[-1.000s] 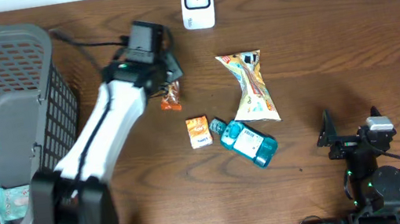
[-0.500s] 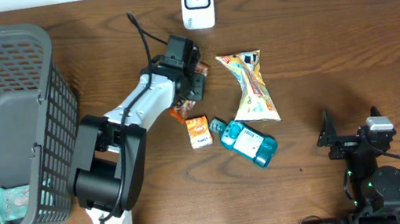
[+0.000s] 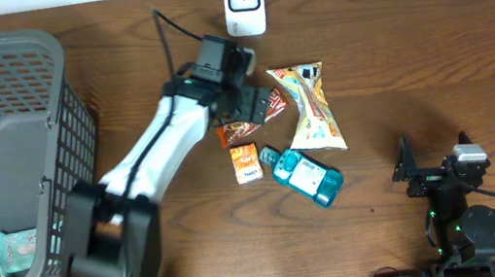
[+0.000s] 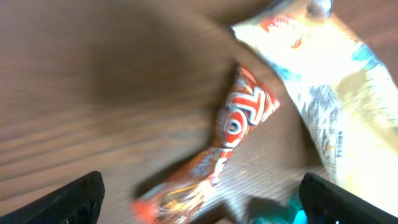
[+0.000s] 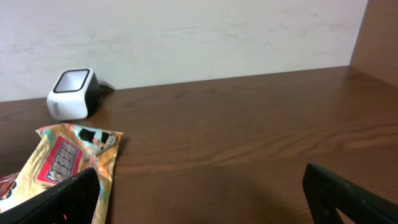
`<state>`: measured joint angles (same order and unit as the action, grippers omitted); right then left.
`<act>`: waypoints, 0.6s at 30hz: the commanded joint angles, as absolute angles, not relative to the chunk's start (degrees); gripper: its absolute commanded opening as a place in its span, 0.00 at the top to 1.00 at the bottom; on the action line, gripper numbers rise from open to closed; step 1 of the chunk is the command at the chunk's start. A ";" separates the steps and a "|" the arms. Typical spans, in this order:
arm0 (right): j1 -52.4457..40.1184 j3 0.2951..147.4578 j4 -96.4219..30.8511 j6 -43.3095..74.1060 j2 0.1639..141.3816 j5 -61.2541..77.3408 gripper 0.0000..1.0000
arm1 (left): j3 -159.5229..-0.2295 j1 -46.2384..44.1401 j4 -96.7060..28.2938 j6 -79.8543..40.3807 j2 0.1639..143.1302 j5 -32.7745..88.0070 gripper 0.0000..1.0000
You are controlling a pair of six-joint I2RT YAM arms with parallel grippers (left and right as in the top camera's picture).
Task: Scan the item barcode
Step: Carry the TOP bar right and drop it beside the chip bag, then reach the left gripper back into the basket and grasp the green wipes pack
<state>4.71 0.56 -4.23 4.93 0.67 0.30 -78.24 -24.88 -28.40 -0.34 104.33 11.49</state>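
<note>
L gripper (image 4: 208,202) is wide open w/ nothing in it. It hangs right over the orange wrapper (image 4: 239,134), which lies flat on the table (image 3: 427,23) between the fingertips, touching neither afaict. R gripper (image 5: 202,199) is spread wide and empty too, parked at 4 o'clock on the table, well apart from everything.

Stuff by size, overhead view:
- Grey basket (image 3: 66,107) fills the 9 o'clock side, w/ a green packet (image 3: 16,250) down inside.
- Yellow snack bag (image 3: 310,109) sits at 3 o'clock of the wrapper, right up against its end.
- Teal pack (image 3: 307,175) is at 5 o'clock of it.
- White scanner (image 3: 245,3) is at 12 o'clock, by the far edge.
- Small orange box (image 3: 246,161) is at 6 o'clock, just beside.

Step in hand imo: let go of the wrapper, just set down, and move away. Keep the jaws open on the way off, so the yellow bag doesn't get pinched. It's thin film and prob flops. No barcode showing from here, so it's likely on the underside.

Labels: the wrapper has big white letters on red, maybe "TO…", too blurry to be sure. The yellow bag has a red name panel, unreadable. The teal pack has a white label, text too small.
</note>
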 commanded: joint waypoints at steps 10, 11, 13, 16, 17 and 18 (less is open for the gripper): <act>4.93 0.30 -4.27 4.19 0.32 0.56 0.01 | -78.39 -14.48 -27.75 -0.27 71.77 -12.40 0.00; 4.93 0.30 -4.27 4.19 0.32 0.56 0.01 | -78.39 -12.43 -27.73 -5.28 70.76 -16.47 0.00; 4.93 0.30 -4.27 4.19 0.32 0.56 0.01 | -78.39 -6.92 -29.15 -17.98 69.56 -24.95 0.00; 4.93 0.30 -4.27 4.19 0.32 0.56 0.01 | -78.30 4.08 -35.99 -37.58 70.04 -28.95 0.00; 4.93 0.30 -4.27 4.19 0.32 0.56 0.01 | -78.28 6.90 -38.54 -42.26 70.50 -28.75 0.00; 4.93 0.30 -4.27 4.19 0.32 0.56 0.01 | -78.19 10.28 -41.95 -47.57 71.20 -28.40 0.00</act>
